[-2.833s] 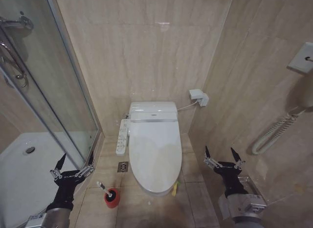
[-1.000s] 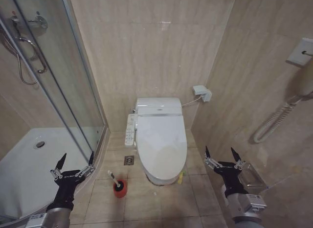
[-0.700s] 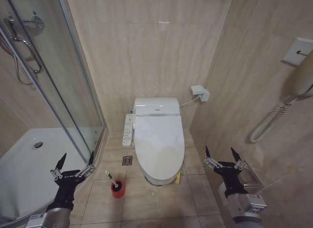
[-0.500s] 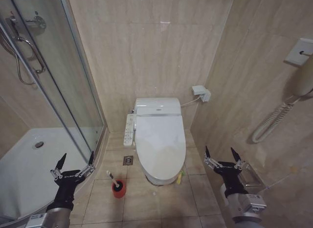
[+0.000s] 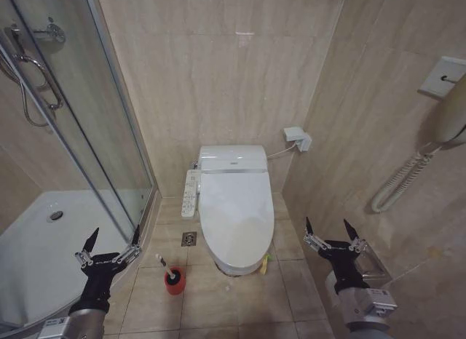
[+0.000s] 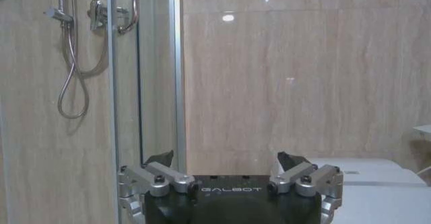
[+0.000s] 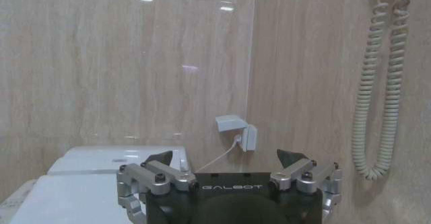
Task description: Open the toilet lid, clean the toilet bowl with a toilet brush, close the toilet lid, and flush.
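The white toilet lid [image 5: 235, 215] lies shut over the toilet bowl [image 5: 234, 266], which stands against the back wall with a white control panel [image 5: 191, 191] on its left side. A small green-and-yellow tag [image 5: 265, 263] hangs at the lid's front right edge. On the floor left of the bowl, the toilet brush [image 5: 164, 267] stands in a round red holder [image 5: 174, 280]. My left gripper [image 5: 111, 239] is open and empty at the lower left, short of the brush. My right gripper [image 5: 331, 230] is open and empty at the lower right, beside the toilet. The lid's rear part appears in both wrist views.
A glass shower enclosure [image 5: 80, 135] with a white tray [image 5: 36, 252] fills the left. A floor drain [image 5: 188, 238] lies beside the bowl. A wall socket with cable [image 5: 298, 138] sits right of the tank. A coiled cord [image 5: 404, 182] hangs on the right wall.
The whole picture has shifted and the toilet now looks farther off than 2.8 s ago, so the camera moved. Both grippers keep the same open pose.
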Controlling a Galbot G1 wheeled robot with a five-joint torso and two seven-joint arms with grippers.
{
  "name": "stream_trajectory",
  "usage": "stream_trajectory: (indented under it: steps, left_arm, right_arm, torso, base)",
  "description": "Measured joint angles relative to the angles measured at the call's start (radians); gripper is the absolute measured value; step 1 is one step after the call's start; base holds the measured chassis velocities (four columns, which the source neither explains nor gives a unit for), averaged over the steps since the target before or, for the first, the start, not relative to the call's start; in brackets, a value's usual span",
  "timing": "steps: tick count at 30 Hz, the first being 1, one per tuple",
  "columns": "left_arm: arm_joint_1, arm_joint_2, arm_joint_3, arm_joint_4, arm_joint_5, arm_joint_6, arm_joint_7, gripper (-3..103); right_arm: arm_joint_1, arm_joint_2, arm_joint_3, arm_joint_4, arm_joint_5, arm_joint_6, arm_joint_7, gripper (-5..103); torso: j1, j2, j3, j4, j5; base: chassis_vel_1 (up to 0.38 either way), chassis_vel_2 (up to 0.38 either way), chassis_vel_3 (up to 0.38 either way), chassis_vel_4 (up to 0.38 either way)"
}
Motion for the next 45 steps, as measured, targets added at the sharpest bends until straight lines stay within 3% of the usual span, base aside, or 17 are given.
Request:
stream_trajectory:
  steps: [45]
  left_arm:
    - [0.000, 0.000, 0.000, 0.000, 0.000, 0.000, 0.000, 100]
  right_arm:
    - [0.000, 0.000, 0.000, 0.000, 0.000, 0.000, 0.000, 100]
  torso:
    - [0.000, 0.000, 0.000, 0.0000, -0.0001]
  base:
    - [0.027, -0.033, -0.028, 0.029]
